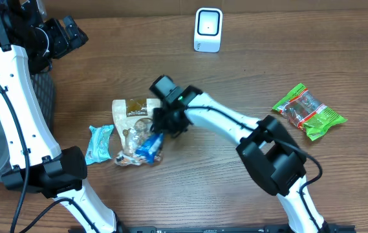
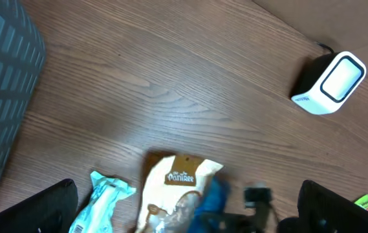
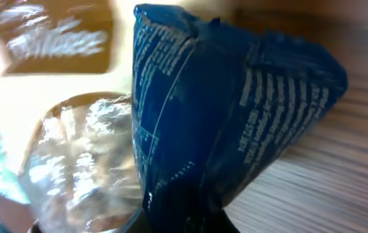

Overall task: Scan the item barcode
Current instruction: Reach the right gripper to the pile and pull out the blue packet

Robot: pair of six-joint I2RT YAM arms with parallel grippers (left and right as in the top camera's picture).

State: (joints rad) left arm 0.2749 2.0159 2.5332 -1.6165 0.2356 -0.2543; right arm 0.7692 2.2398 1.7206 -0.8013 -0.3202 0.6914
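The right gripper (image 1: 162,128) is down over the small heap of snacks a little left of the middle of the desk (image 1: 235,71), and its jaws are pinched tight on a blue packet (image 1: 149,148). In the right wrist view that blue packet fills most of the frame, its crimped end up, white small print running across the foil and its lower end squeezed between the jaws. The print there is too blurred for me to pick out a barcode. It lies on top of a clear bag (image 1: 132,123) with a brown label, which sits flat on the wood with the label end toward the far edge. Just beside the clear bag, toward the left edge, is a teal packet (image 1: 98,144), close to the bag, though I cannot tell whether they touch. The white scanner (image 1: 208,29) stands near the far edge around the middle, well apart from the heap, its window facing up and forward. A green packet (image 1: 308,111) lies alone toward the right edge. The left gripper (image 1: 66,33) is up by the far left corner, spread wide with nothing between its fingers (image 2: 38,208), which show dark at both bottom corners of its own camera view. A dark mesh basket (image 2: 2,77) sits at the left edge.
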